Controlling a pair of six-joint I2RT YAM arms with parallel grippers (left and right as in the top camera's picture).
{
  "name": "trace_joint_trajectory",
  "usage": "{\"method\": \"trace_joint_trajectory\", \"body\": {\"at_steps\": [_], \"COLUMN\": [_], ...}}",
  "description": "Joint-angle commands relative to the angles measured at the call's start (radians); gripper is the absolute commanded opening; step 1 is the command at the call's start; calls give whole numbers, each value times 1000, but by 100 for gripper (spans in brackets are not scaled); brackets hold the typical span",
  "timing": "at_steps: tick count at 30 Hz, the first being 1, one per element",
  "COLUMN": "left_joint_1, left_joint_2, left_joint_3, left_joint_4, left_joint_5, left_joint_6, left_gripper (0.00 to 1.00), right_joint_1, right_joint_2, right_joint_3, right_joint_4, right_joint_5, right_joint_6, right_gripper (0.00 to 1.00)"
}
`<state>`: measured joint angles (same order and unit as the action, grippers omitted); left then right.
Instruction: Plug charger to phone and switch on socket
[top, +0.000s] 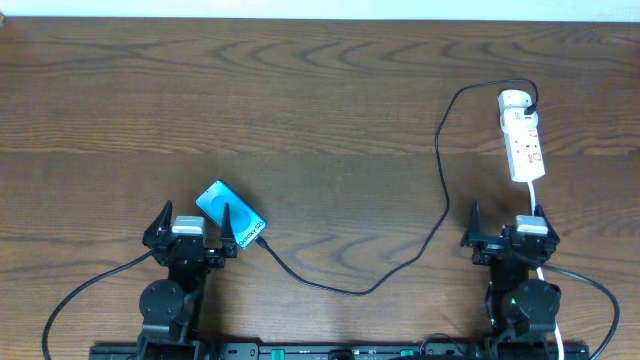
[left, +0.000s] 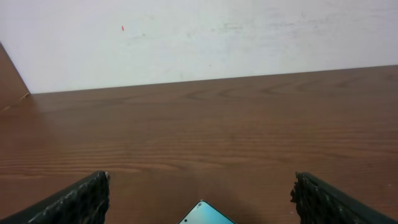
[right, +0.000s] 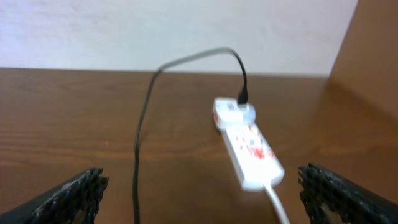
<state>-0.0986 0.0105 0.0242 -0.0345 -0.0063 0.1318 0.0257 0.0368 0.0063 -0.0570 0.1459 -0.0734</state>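
The phone (top: 231, 211) lies flat at the front left, light blue screen up; its top corner shows in the left wrist view (left: 206, 214). The thin black charger cable (top: 440, 215) runs from the phone's lower end across the table up to the white socket strip (top: 523, 135) at the far right, where its black plug sits in the far end. The right wrist view shows the strip (right: 249, 149) and cable (right: 139, 137) ahead. My left gripper (top: 193, 220) is open and empty, well above the table. My right gripper (top: 507, 218) is open and empty, just in front of the strip.
The strip's white cord (top: 541, 215) runs back toward my right arm's base. A pale wall stands behind the table's far edge (left: 205, 78). Thicker black robot cables (top: 85, 290) trail at the front beside both arm bases.
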Motion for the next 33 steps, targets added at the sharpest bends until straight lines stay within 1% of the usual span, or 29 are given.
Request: {"method": "trace_joint_trajectory", "body": {"at_steps": [1,13,18,33], "left_joint_1": [6,6,6,6], "left_joint_2": [-6,-6,-6,-6], "left_joint_3": [-20,-20,-20,-20], "left_joint_4": [-39,-39,-39,-39], "left_joint_5": [-21,-21,-21,-21], "left_joint_6": [6,6,6,6], "left_gripper": [94,94,94,94], "right_joint_1": [22,29,28,28], "right_joint_2": [-32,-32,-32,-31], "right_joint_3": [-1,-1,-1,-1], "right_joint_4": [-8,-8,-7,-5], "right_joint_5": [-3,-2,6,5], "right_joint_6": [-113,-114,-62,-55], "right_gripper": [99,99,99,99]}}
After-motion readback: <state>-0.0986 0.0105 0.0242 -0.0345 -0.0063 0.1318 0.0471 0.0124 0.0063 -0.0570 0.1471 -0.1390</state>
